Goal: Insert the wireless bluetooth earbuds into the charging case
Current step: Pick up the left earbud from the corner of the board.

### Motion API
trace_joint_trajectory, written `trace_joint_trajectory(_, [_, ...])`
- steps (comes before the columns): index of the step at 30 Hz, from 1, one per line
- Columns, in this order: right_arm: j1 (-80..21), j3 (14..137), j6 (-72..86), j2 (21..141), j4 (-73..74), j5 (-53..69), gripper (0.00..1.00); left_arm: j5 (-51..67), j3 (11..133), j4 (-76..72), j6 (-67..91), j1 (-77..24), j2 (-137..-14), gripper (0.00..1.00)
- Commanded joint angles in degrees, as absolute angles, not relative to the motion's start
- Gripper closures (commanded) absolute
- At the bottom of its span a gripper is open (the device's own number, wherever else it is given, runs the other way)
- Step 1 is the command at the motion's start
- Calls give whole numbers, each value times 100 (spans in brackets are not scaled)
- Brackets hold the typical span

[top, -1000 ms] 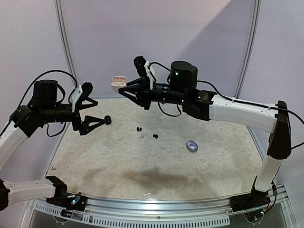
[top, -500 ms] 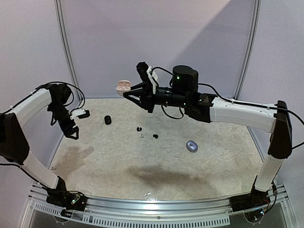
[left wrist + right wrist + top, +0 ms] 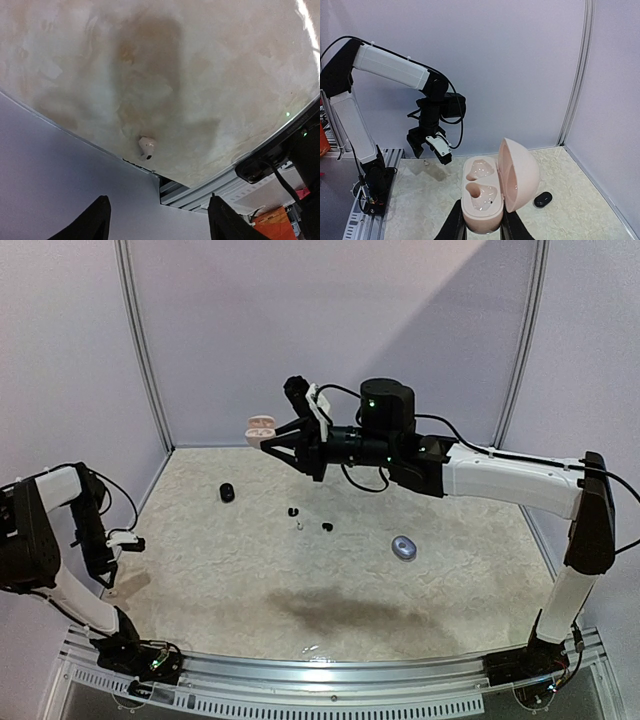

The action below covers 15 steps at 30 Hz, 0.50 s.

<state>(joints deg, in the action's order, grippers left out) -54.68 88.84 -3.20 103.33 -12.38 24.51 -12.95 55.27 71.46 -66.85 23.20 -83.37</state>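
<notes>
The right pincer (image 3: 481, 227) was clamped on the open pink case (image 3: 492, 192) — both sockets empty. The left pincer (image 3: 156, 220), jaws apart, hung over a white earbud (image 3: 146, 147) at the counter's (image 3: 300, 580) near-left edge; nothing was inserted yet.

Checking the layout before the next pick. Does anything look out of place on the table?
Yes. One whitish earbud lies alone at the table's near-left edge, almost at the rim, far from the other small buds near the middle. The pink charging case is held open in the right gripper.
</notes>
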Motion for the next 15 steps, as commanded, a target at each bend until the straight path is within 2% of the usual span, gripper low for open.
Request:
trace_joint_trajectory(1, [-5448,9164,-263,10197,-972,2507,100,-1461,5226,6476,-7507,2694,-8630,31])
trace_joint_trajectory(9, [-5452,9158,-134,10170,-941,2486,100,-1484,4761,5576,-8036,2873,-8773,31])
trace_joint_trajectory(15, [-5451,9167,-116,10169,-940,2470,100,-1362,4459,5318,-8102,2870,-8983,42])
